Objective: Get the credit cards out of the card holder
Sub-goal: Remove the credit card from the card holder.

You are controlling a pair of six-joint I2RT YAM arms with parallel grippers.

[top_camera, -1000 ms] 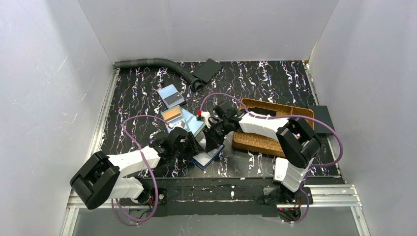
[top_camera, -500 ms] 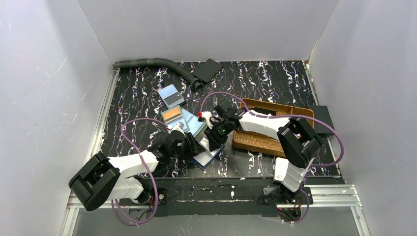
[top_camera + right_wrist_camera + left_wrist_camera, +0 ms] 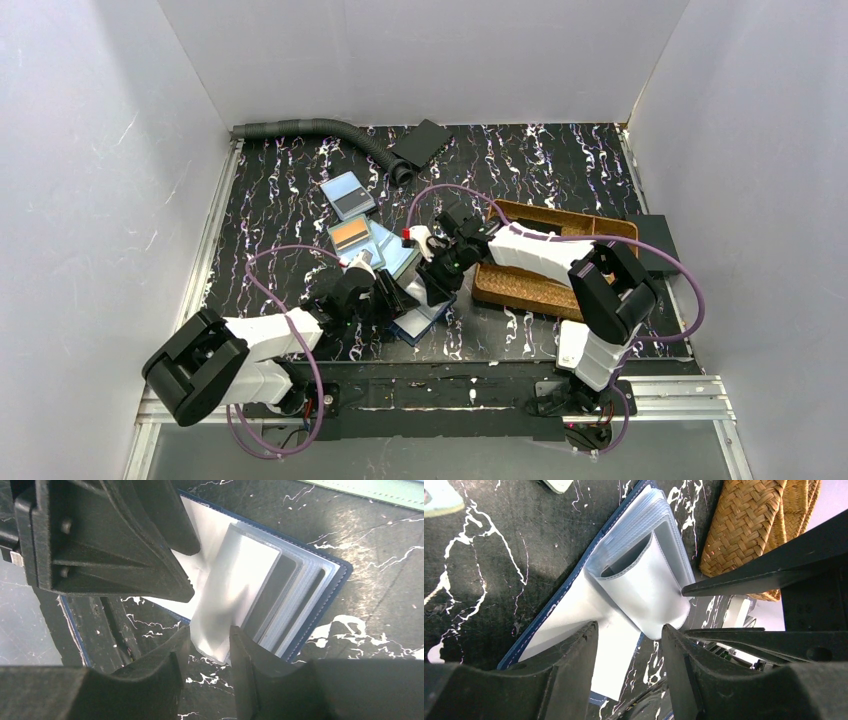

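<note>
The navy card holder (image 3: pixel 420 322) lies open on the mat near the front, its clear sleeve pages (image 3: pixel 644 580) fanned up. My left gripper (image 3: pixel 629 635) stands open over its white inner page, touching nothing. My right gripper (image 3: pixel 209 640) is open from the opposite side, the corner of one raised clear sleeve (image 3: pixel 235 590) sitting between its fingers. The sleeves I can see look empty. Other card holders lie on the mat behind: a blue-grey one (image 3: pixel 348 195) and an open, green-edged light-blue one with an orange card.
A brown woven tray (image 3: pixel 545 290) lies just right of the holder, under the right arm. A grey corrugated hose (image 3: pixel 310 130) and a flat black rectangle (image 3: pixel 420 143) lie at the back. White walls close in three sides.
My right gripper has opened from nearly shut, and the sleeve page stays between its fingers. The left gripper has widened slightly and edged toward the holder.
</note>
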